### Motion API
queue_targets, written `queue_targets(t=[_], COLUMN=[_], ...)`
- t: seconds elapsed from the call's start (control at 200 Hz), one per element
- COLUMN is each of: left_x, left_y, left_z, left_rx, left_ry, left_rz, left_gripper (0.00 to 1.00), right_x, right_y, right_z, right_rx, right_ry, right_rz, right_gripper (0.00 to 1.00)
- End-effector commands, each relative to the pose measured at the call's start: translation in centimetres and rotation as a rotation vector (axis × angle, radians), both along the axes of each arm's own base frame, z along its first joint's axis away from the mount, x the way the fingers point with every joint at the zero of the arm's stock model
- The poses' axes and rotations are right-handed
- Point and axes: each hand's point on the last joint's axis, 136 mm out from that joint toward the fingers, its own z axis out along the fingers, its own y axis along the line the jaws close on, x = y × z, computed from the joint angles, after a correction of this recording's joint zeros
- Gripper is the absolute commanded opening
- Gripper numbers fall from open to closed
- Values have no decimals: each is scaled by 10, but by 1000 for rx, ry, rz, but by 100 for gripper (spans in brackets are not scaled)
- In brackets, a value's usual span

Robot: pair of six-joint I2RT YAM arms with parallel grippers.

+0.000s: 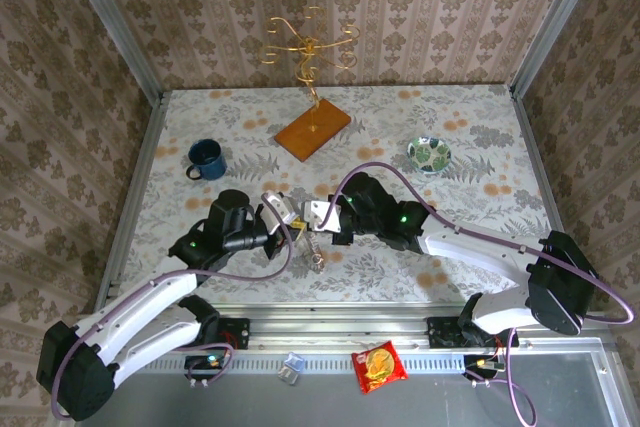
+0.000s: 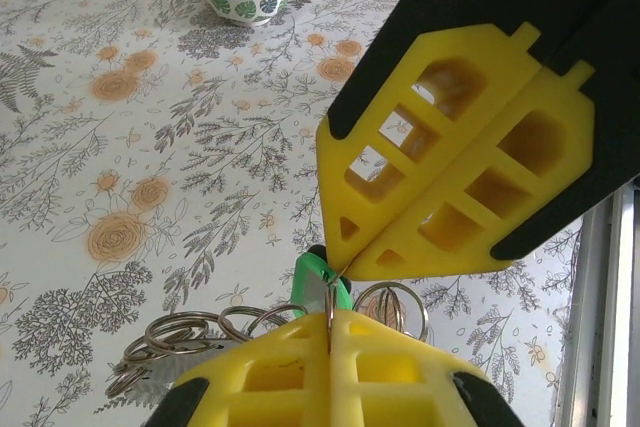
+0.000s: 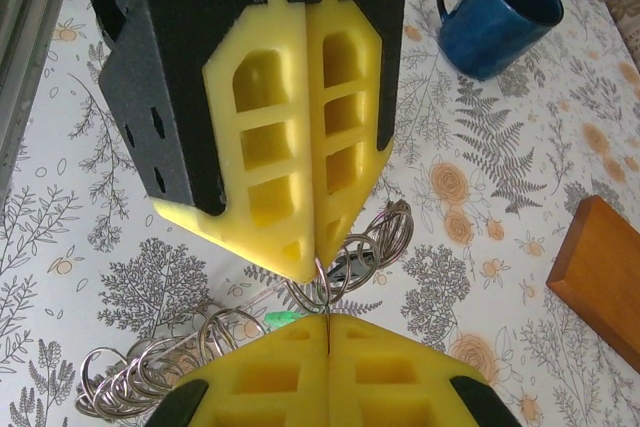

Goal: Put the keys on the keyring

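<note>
My two grippers meet tip to tip above the middle of the table, the left gripper (image 1: 290, 215) facing the right gripper (image 1: 318, 217). Both are shut on the thin silvery keyring (image 2: 330, 297), seen edge-on between the yellow pads. In the left wrist view my left gripper (image 2: 330, 319) pinches it from below and the right gripper (image 2: 345, 265) from above. The green-headed key (image 2: 318, 282) hangs just behind the wire. In the right wrist view the right gripper (image 3: 328, 319) is at the bottom, the left gripper (image 3: 318, 269) above, the green-headed key (image 3: 352, 265) behind.
A bunch of small split rings (image 3: 150, 372) hangs above the flowered tablecloth under the grippers. The blue mug (image 1: 206, 159) stands at the left, the leaf-patterned bowl (image 1: 428, 155) at the right. The gold wire stand (image 1: 308, 47) on its wooden base (image 1: 313, 130) is at the back.
</note>
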Motion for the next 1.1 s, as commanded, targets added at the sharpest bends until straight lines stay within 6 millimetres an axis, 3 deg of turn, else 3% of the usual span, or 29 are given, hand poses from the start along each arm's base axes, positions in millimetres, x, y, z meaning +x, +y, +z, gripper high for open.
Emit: queue_targets(t=[0.0,0.605,0.81,0.855,0.88,1.09,1.095], left_x=[8,13,19,19,19,14,14], left_y=[-3,-6,-10,-12,-12,-15,-15], left_z=[11,17,27,28,29,28,28], left_rx=[-28,-58,-140,-156,-164,-165,-164], left_ry=[-24,-42,-38,-38,-41,-65,-66], left_rz=[29,56,90,93,92,68,67], left_gripper=[0,0,0,0,0,0,0], right_x=[-16,-15,-17,-19,-19,-22,-23], right_y=[9,18,22,23,25,18,17], right_z=[13,12,13,14,3,-3,3], right_rx=[33,30,50,58,40,52,66], right_ry=[-2,0,9,15,36,97,92], right_rz=[90,85,82,85,86,84,87], right_gripper=[0,0,0,6,8,29,29])
